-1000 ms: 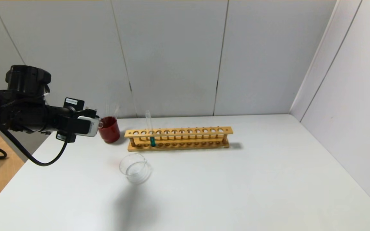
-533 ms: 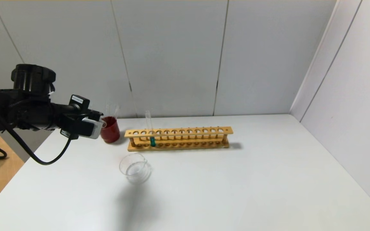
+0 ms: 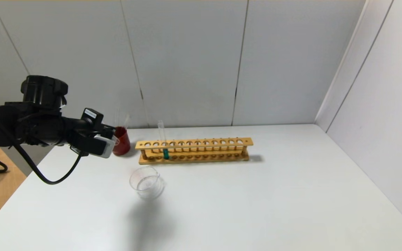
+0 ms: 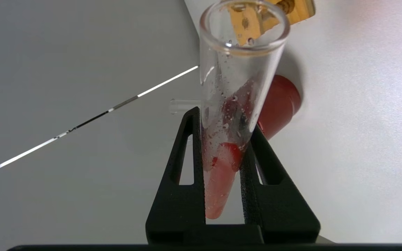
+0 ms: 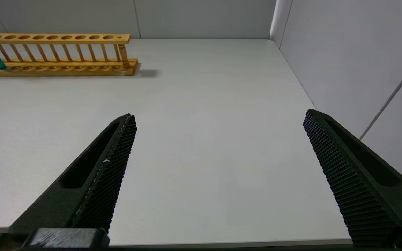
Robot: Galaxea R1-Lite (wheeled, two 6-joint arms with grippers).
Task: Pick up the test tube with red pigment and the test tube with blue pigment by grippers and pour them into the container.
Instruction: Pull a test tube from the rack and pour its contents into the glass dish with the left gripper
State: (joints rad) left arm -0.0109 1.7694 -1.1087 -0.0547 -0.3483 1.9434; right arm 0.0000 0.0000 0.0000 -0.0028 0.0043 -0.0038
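- The left gripper [image 3: 112,141] sits at the left of the head view, above the table's left edge and just in front of the dark red cup [image 3: 121,141].
- In the left wrist view its two black fingers [image 4: 183,167] are closed narrowly on the test tube with red pigment [image 4: 234,115], gripping the lower part of the glass.
- The tube lies tilted, its open mouth tipped toward the wrist camera, with the wooden rack [image 4: 270,12] behind it at the top of that frame.
- A short column of orange-red liquid rests at the closed end between the fingers, and droplets cling to the inner wall.
- In the head view the tube is hard to make out at the gripper tip; only a faint glassy rim seems to show against the cup.
- The test tube with blue pigment [image 3: 163,141] stands upright in the rack [image 3: 194,150], in a hole near its left end, with teal liquid at the bottom.
- The container [image 3: 146,182] stands on the white table [image 3: 257,202] in the lower middle of the head view, in front of the rack's left end and apart from the left gripper.
- The right gripper [image 5: 218,174] shows only in its own wrist view, fingers spread wide and holding nothing, well up over bare table at the near edge, well apart from the rack.
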